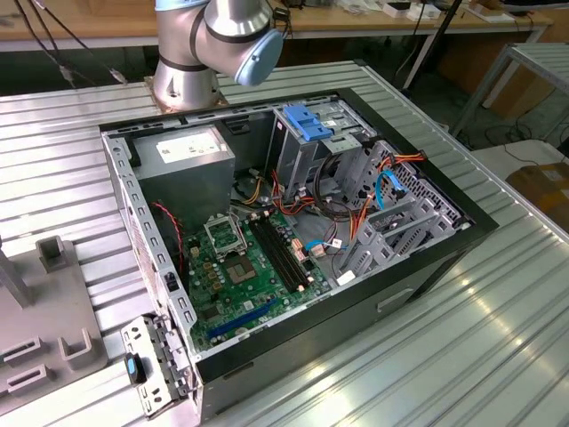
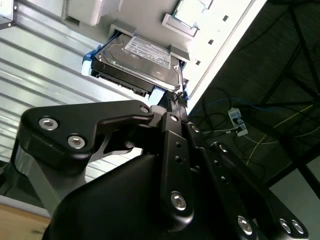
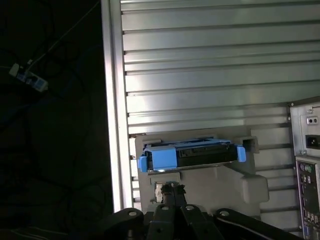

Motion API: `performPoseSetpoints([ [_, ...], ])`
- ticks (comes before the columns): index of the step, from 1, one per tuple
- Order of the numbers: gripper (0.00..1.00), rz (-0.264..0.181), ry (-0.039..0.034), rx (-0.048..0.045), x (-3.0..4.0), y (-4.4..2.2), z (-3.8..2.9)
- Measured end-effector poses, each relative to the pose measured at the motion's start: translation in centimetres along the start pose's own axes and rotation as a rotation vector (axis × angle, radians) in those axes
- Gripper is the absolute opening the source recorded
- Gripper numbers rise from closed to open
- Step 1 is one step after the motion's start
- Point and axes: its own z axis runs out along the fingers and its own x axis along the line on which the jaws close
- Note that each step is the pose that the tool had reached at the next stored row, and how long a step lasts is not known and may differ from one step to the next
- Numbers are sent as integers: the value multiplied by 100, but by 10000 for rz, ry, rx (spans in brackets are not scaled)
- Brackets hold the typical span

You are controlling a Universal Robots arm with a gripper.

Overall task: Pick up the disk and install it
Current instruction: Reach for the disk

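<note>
One disk (image 2: pixel 135 62), white label (image 2: pixel 150 50) unreadable, in a grey holder (image 3: pixel 210 185); end effector (image 3: pixel 170 191) just beside, closed and empty

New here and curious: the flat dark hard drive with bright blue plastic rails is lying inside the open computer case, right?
Not inside the case. The first wrist view shows the hard drive lying in a pale grey moulded holder on the ribbed metal table.
</note>
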Motion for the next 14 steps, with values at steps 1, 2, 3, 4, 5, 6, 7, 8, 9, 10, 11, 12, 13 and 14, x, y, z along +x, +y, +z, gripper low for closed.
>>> performPoseSetpoints([
  [1, 11, -1, 1, 0, 5, -1, 0],
  [2, 11, -2, 0, 0, 6, 2, 2],
  [3, 11, 1, 1, 1, 7, 12, 3],
  [4, 11, 1, 0, 1, 9, 26, 6],
  [5, 11, 0, 1, 1, 10, 50, 9],
  [6, 11, 0, 1, 1, 12, 70, 12],
  [7, 11, 0, -1, 0, 14, 95, 18],
  [8, 11, 0, 1, 1, 17, 133, 33],
  [9, 11, 0, 0, 0, 19, 145, 55],
  [10, 11, 0, 0, 0, 19, 151, 71],
  [11, 11, 0, 0, 0, 18, 159, 95],
  [12, 11, 0, 2, -1, 17, 163, 115],
  [13, 11, 1, 7, 1, 15, 174, 148],
  [14, 11, -1, 11, 1, 11, 179, 175],
])
